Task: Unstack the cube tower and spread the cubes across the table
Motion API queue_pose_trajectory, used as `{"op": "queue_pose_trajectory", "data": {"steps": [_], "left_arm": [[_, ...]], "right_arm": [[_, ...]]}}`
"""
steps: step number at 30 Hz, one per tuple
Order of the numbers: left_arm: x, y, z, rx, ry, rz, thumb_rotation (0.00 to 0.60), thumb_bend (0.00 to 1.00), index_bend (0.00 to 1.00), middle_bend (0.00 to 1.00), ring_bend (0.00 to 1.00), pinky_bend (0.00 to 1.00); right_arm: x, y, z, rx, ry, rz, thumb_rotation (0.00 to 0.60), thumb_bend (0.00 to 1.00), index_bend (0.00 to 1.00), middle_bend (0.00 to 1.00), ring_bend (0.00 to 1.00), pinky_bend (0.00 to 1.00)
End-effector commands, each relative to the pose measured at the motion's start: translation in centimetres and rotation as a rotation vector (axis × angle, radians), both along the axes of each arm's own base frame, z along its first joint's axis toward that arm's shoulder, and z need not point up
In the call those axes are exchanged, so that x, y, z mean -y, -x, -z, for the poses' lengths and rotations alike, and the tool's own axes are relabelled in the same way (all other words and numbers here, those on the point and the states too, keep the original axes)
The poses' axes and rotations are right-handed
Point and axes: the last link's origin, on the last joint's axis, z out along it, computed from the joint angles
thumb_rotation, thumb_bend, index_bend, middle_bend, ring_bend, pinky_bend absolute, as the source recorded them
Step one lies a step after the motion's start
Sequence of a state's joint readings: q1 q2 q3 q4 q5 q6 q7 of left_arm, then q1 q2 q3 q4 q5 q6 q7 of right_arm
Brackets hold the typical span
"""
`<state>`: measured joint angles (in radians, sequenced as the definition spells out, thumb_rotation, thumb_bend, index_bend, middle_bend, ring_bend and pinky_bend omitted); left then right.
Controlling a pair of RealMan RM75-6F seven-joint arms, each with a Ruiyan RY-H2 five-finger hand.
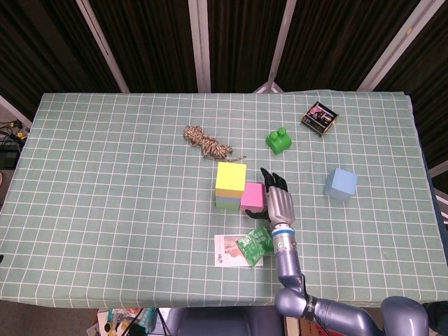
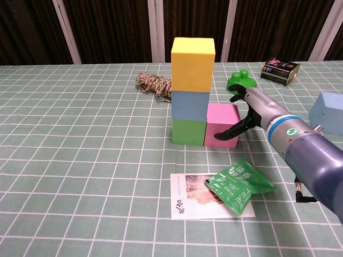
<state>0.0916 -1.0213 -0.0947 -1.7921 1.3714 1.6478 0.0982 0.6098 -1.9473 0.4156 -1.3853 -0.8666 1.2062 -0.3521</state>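
Observation:
A tower stands mid-table: a yellow cube (image 1: 231,177) (image 2: 193,64) on a light blue cube (image 2: 189,105) on a green cube (image 2: 188,131). A pink cube (image 1: 253,196) (image 2: 222,125) sits on the cloth against the green cube's right side. Another light blue cube (image 1: 341,184) (image 2: 328,111) lies alone at the right. My right hand (image 1: 278,201) (image 2: 251,111) is open at the pink cube's right side, with the thumb across the cube's front face and the fingers by its top right edge. I cannot tell if it touches the cube. The left hand is out of both views.
A green snack packet (image 1: 255,244) (image 2: 238,184) lies on a paper card (image 1: 225,250) (image 2: 187,199) just in front of the tower, under my forearm. Behind are a rope coil (image 1: 205,142) (image 2: 153,84), a green studded brick (image 1: 279,139) (image 2: 236,83) and a small printed box (image 1: 320,117) (image 2: 280,69).

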Motion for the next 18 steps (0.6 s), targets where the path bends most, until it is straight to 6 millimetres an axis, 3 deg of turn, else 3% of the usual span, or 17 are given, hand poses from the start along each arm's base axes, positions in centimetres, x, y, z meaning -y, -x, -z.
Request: {"op": "queue_pose_trajectory", "data": {"steps": [1, 10, 18], "left_arm": [[0.0, 0.0, 0.0, -0.001, 0.001, 0.002, 0.6, 0.17, 0.16, 0.0, 0.0, 0.0], [-0.1, 0.0, 0.0, -0.001, -0.003, -0.001, 0.6, 0.17, 0.16, 0.0, 0.0, 0.0], [-0.1, 0.0, 0.1, -0.003, -0.005, -0.003, 0.6, 0.17, 0.16, 0.0, 0.0, 0.0]], "right_arm": [[0.3, 0.1, 0.0, -0.013, 0.013, 0.006, 0.6, 0.15, 0.03, 0.27, 0.05, 0.0], [0.6, 2.0, -0.5, -0.075, 0.025, 0.018, 0.6, 0.15, 0.06, 0.41, 0.16, 0.0], [1.3, 4.7, -3.3, -0.084, 0.081, 0.051, 0.6, 0.15, 0.07, 0.46, 0.22, 0.0]]}}
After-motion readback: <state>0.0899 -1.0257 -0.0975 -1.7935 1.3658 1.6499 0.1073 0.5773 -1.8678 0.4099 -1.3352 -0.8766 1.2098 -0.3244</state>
